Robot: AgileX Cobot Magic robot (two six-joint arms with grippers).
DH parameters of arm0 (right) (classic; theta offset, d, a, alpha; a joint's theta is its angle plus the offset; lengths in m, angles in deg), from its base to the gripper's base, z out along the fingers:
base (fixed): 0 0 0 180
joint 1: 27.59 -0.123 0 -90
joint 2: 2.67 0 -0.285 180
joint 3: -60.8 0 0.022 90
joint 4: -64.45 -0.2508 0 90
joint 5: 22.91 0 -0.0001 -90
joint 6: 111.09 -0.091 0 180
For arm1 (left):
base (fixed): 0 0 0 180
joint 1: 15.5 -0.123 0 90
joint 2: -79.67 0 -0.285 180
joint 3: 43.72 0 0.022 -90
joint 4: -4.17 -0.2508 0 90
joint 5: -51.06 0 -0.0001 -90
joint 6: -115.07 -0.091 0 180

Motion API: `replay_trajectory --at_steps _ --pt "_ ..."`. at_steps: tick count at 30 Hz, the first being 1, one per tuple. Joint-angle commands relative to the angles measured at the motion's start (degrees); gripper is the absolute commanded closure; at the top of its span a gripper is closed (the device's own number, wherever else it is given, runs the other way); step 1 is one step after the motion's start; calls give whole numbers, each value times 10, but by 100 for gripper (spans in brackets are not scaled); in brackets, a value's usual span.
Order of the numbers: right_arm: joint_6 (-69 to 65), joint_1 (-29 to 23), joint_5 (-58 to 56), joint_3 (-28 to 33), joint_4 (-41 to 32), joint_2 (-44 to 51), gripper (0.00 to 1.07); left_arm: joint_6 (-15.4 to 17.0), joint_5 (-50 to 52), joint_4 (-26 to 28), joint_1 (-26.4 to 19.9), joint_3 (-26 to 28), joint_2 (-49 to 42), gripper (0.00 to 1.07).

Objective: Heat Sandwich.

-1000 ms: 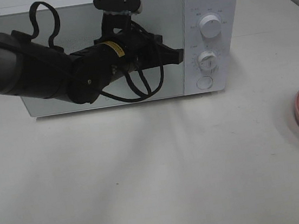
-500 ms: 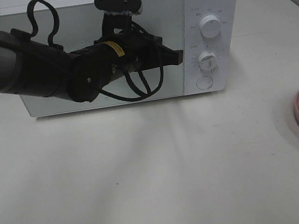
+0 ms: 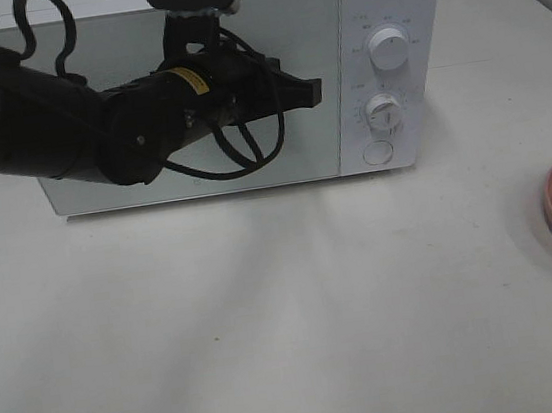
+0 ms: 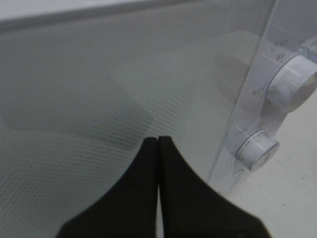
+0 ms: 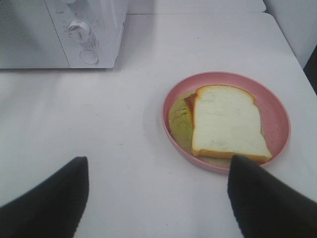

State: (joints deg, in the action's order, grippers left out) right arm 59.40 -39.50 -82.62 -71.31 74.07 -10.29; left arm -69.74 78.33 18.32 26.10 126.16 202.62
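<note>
We hold our left arm, black and thick with looped cables along it, stretched level in front of the white box-shaped microwave (image 3: 240, 80), crossing most of its frosted glass door. Its black left gripper (image 3: 310, 90) ends near the door's edge beside the control panel, and in the left wrist view its two fingers (image 4: 143, 188) are pressed flat together with nothing between them, the tips just off the door. A small black-and-silver camera mount sits on top of that wrist. Our right gripper (image 5: 157, 193) shows only in its own wrist view, its two black fingers (image 5: 49, 198) spread wide apart and empty, well away from the microwave.
</note>
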Motion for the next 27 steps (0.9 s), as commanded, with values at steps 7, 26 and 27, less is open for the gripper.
replay_trajectory --at_steps 7,26,27 --pt "-1 4 6 1 2 17 33 -1 -3 10 9 -100 -76 107" --pt "-1 4 6 1 2 17 33 2 -319 -7 8 -156 -200 9" --pt "-1 4 6 1 2 17 33 2 -337 -18 8 -156 -205 9"
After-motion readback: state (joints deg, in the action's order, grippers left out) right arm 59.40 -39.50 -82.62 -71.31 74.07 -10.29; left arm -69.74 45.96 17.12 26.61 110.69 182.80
